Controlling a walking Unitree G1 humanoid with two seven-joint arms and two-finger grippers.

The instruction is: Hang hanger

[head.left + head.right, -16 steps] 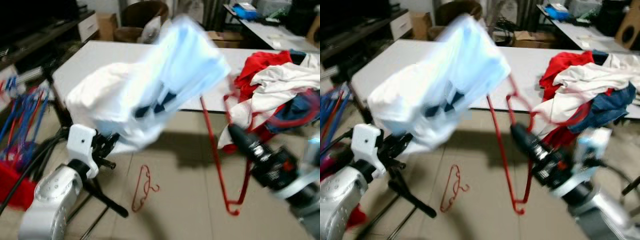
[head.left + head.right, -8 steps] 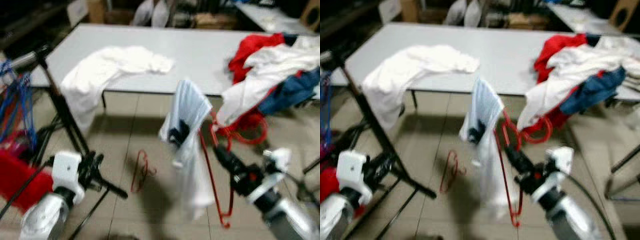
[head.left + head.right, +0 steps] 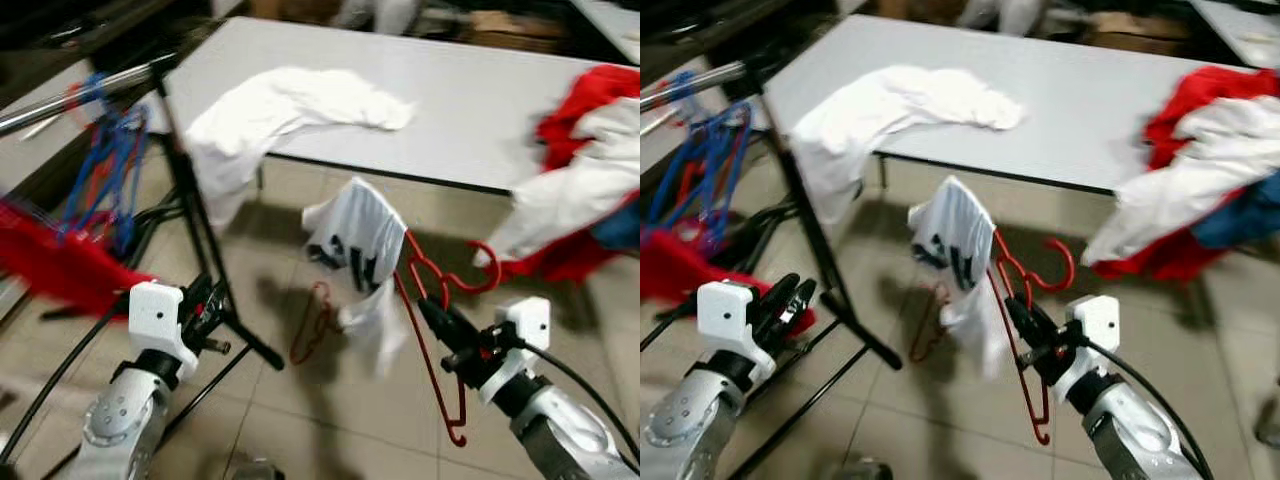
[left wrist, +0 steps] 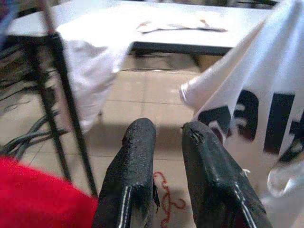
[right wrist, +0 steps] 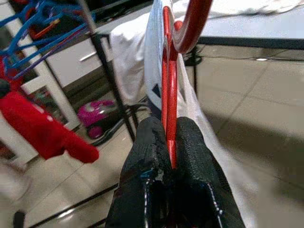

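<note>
My right gripper is shut on the lower part of a red hanger, low over the tiled floor. A white shirt with dark print is draped over that hanger, and the red hook points right. At the left stands a clothes rack with a metal rail; blue hangers and a red garment hang from it. My left gripper is low beside the rack's black upright. Its fingers are a little apart, holding nothing.
A second red hanger lies on the floor under the shirt. Behind is a grey table with a white garment hanging over its edge. A red, white and blue clothes pile lies at the right. Black cables trail by the rack's feet.
The camera has swung left and more of the rack has come into view. The shirt on the hanger, raised close to the camera a second ago, now hangs lower from my right gripper.
</note>
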